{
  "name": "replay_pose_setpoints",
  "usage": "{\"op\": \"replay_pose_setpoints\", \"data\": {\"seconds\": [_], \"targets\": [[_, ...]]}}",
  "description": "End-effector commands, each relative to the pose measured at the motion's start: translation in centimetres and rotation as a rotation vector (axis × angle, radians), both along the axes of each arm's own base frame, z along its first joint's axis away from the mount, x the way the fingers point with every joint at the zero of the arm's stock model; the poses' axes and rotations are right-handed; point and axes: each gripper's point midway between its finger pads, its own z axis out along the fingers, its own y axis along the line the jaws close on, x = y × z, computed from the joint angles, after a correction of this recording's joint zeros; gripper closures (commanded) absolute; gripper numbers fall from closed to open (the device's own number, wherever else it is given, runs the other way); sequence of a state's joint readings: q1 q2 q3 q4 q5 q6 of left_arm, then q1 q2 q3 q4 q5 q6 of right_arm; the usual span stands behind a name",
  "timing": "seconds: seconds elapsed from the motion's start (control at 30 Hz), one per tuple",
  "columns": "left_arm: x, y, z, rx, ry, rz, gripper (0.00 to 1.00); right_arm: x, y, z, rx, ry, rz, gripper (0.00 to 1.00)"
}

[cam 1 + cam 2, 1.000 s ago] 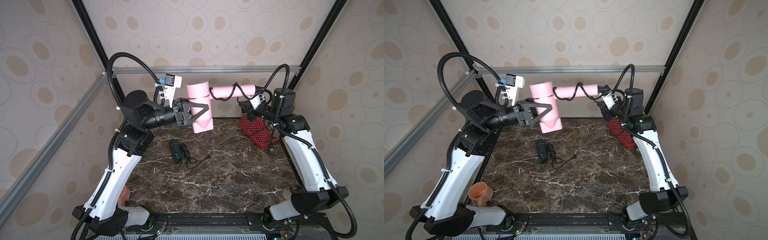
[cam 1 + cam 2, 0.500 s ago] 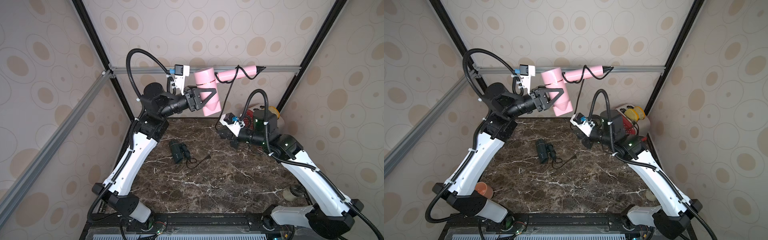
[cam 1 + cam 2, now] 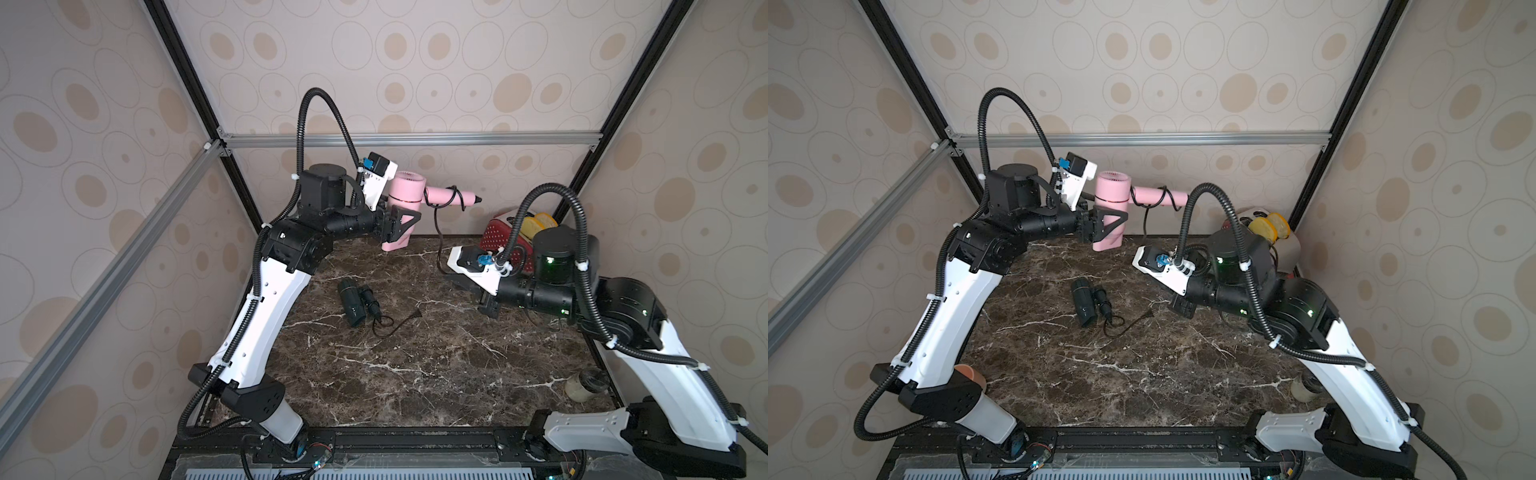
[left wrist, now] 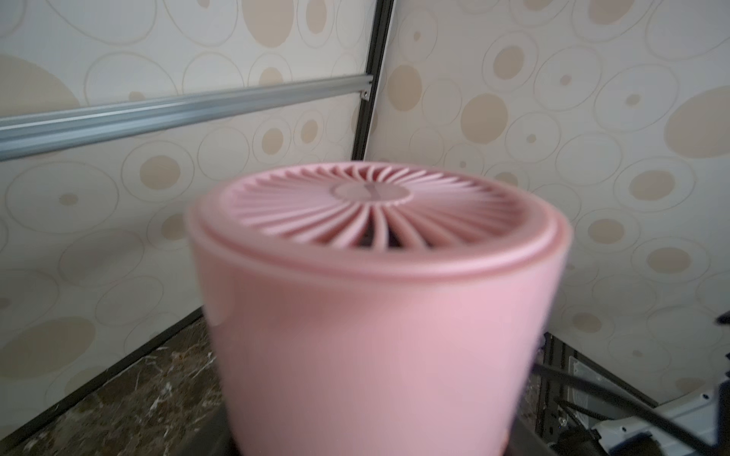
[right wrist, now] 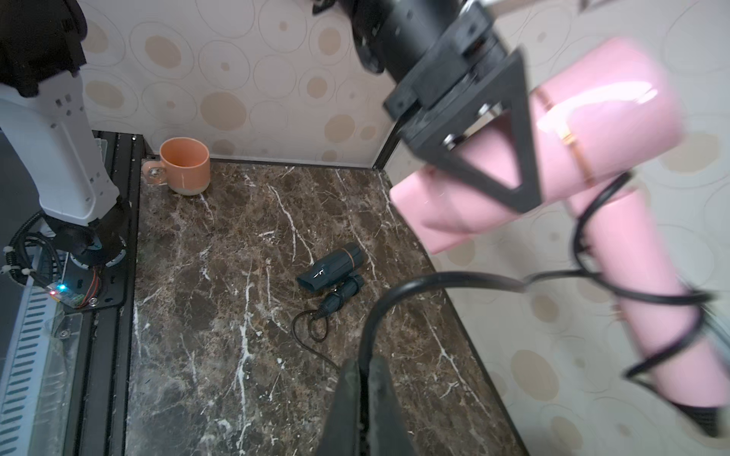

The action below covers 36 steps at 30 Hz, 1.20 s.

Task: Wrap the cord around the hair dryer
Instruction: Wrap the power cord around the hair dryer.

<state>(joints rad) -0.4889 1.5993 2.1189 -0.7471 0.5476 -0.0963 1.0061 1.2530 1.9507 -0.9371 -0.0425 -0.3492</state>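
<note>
Pink plastic hair dryer [image 3: 406, 192] was held up over the back edge of the dark marble counter [image 3: 415, 374], barrel clamped in the left gripper [image 3: 395, 232]. A couple of loops of black cord [image 3: 437, 232] were wound on the handle. The slack was pinched in the closed right gripper [image 5: 364, 379], so more winding was probably left.

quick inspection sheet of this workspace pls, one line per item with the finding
surface: dark marble tabletop, white veins
job's things: pink hair dryer held in the air, handle pointing sideways; its cord loops round the handle, then hangs down
clutter: dark hair dryer lying mid-table with a loose lead; red toaster at the back; orange mug; jar
grippers: left gripper shut on the pink hair dryer's barrel; right gripper shut on the cord
cables: black arm conduits arch above both arms
surroundings: patterned walls, aluminium frame rail
</note>
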Motion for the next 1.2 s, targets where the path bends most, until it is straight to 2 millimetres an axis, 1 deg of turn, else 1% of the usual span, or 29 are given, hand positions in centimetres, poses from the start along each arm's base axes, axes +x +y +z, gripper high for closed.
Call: {"op": "replay_pose_setpoints", "data": {"seconds": [0.0,0.07,0.13,0.2,0.23,0.27,0.33,0.4,0.47,0.57,0.6,0.63,0.67,0.7,0.77,0.83,0.93,1.0,1.03,1.17], "targets": [[-0.7,0.3,-3.3,0.131,0.03,-0.043,1.0,0.7,-0.8,0.7,-0.103,-0.094,-0.025,1.0],[-1.8,-0.4,-4.5,0.147,0.066,-0.091,1.0,1.8,-0.8,2.1,-0.123,-0.171,-0.056,1.0],[-3.5,-1.4,-5.6,0.151,0.112,-0.164,1.0,3.1,-0.6,3.3,-0.146,-0.254,-0.093,1.0],[-6.1,-2.8,-6.2,0.149,0.155,-0.269,1.0,4.9,-0.4,4.5,-0.16,-0.325,-0.139,1.0],[-7.3,-3.3,-6.3,0.14,0.176,-0.314,1.0,5.9,-0.3,4.7,-0.164,-0.338,-0.159,1.0],[-8.5,-3.7,-6.2,0.123,0.201,-0.356,1.0,6.9,-0.6,5.6,-0.147,-0.357,-0.19,1.0],[-10.6,-4.1,-5.5,0.074,0.243,-0.429,1.0,9.1,-1.2,6.2,-0.124,-0.369,-0.237,1.0],[-12.5,-4.1,-4.4,0.037,0.25,-0.471,1.0,11.2,-1.9,6.4,-0.096,-0.361,-0.273,1.0],[-14.1,-3.8,-2.9,-0.017,0.253,-0.505,1.0,13.2,-2.7,6.5,-0.068,-0.344,-0.305,1.0],[-15.8,-3.3,-0.3,-0.113,0.236,-0.541,1.0,15.5,-3.9,6.3,-0.022,-0.295,-0.324,1.0],[-16.2,-3.2,0.6,-0.148,0.224,-0.552,1.0,16.0,-4.2,6.3,0.0,-0.276,-0.322,1.0],[-16.7,-3.1,1.8,-0.194,0.209,-0.562,1.0,16.7,-4.4,5.7,0.012,-0.246,-0.316,1.0],[-17.0,-3.0,3.4,-0.246,0.171,-0.574,1.0,17.3,-4.3,4.6,0.018,-0.202,-0.3,1.0],[-17.1,-2.8,4.6,-0.285,0.145,-0.576,1.0,17.7,-4.5,4.1,0.027,-0.173,-0.29,1.0],[-17.2,-2.1,6.8,-0.349,0.095,-0.578,1.0,18.1,-4.5,2.9,0.051,-0.105,-0.257,1.0],[-17.2,-1.2,8.9,-0.401,0.042,-0.57,1.0,18.4,-5.1,1.7,0.1,-0.033,-0.246,1.0],[-17.2,-0.1,11.5,-0.469,-0.017,-0.569,1.0,18.6,-6.2,0.3,0.181,0.052,-0.233,1.0],[-17.1,0.1,12.4,-0.49,-0.036,-0.569,1.0,18.5,-6.4,-0.5,0.222,0.105,-0.211,1.0],[-16.9,0.1,12.7,-0.495,-0.042,-0.569,1.0,18.1,-6.2,-0.8,0.234,0.126,-0.19,1.0],[-15.6,-0.3,13.2,-0.528,-0.065,-0.545,1.0,16.9,-5.3,-1.5,0.291,0.208,-0.123,1.0]]}}
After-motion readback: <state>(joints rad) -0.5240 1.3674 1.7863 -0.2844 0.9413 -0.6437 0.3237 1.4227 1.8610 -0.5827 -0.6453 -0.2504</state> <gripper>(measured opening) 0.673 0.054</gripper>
